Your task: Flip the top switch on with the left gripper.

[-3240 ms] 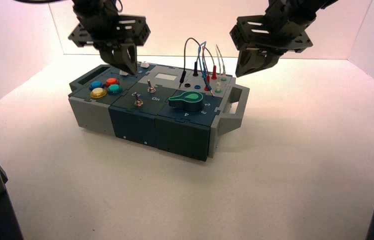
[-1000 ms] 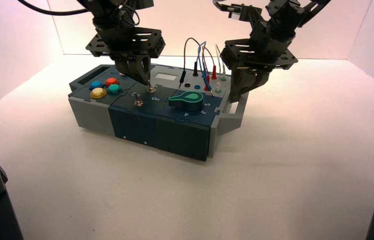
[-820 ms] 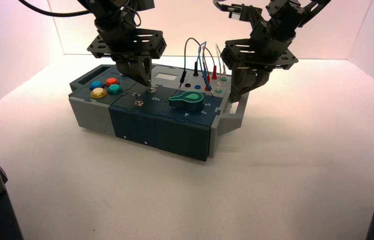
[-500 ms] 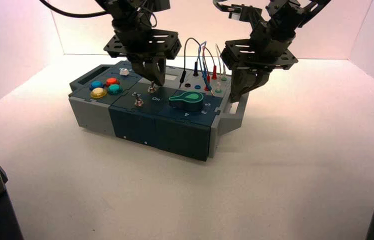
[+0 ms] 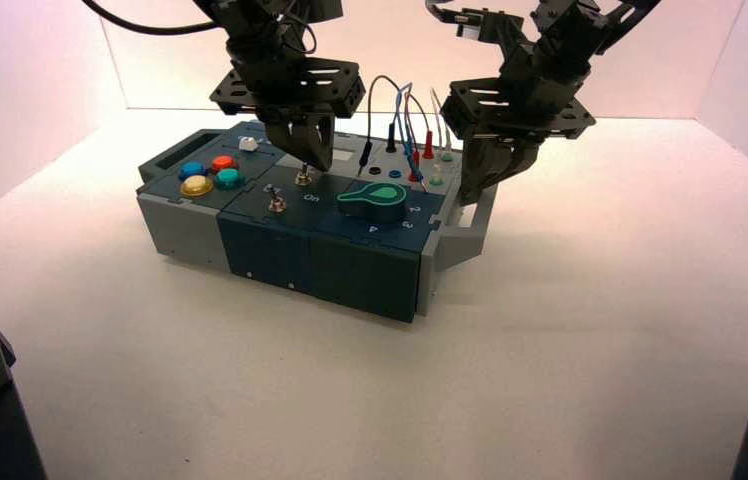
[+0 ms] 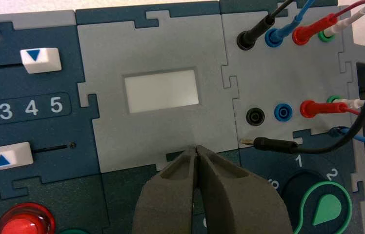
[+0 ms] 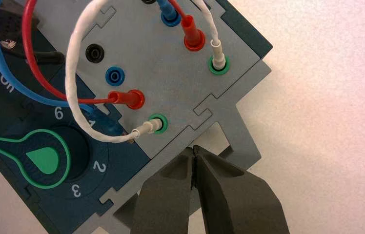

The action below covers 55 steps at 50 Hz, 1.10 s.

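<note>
Both pairs of fingers we see pressed together; the left gripper point(image 5: 312, 156) hides the top switch point(image 5: 303, 178), the right gripper point(image 5: 478, 180) sits at the box's point(image 5: 280, 245) right end.

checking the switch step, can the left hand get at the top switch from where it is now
Probably yes: the left hand, fingers shut, hangs just above and behind the top switch, with nothing between them. The right hand is off by the box's side handle.

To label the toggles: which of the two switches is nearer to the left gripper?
The top switch, directly below the left gripper; the other switch sits nearer the box's front.
</note>
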Each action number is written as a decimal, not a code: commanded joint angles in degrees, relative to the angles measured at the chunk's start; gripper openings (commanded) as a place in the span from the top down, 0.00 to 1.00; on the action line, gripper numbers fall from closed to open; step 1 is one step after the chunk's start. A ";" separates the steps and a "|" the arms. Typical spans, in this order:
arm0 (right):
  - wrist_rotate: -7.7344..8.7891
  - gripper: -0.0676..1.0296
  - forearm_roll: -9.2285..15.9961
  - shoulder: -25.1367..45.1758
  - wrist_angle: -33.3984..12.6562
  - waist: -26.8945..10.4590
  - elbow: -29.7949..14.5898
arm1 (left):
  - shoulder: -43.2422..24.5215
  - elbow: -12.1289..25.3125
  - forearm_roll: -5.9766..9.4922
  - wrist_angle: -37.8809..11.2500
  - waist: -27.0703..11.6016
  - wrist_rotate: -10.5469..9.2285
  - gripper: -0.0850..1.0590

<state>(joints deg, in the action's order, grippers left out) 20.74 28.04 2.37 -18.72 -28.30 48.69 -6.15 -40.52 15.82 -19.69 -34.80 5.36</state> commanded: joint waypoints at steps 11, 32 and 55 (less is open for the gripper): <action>0.18 0.96 0.09 -1.23 0.53 -0.26 -1.32 | 10.55 0.53 -1.23 -0.79 -0.09 0.79 0.95; 0.18 0.96 0.00 -6.68 2.20 -0.35 0.53 | 11.87 -0.18 -2.20 -0.09 1.58 1.23 0.95; 0.18 0.96 0.00 -17.31 7.29 -0.18 5.27 | 14.33 -2.37 -2.37 4.75 6.06 2.11 0.95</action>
<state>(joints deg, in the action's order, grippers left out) 20.74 28.04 -11.51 -12.66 -28.56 53.96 5.98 -43.24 13.54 -15.91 -30.23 7.21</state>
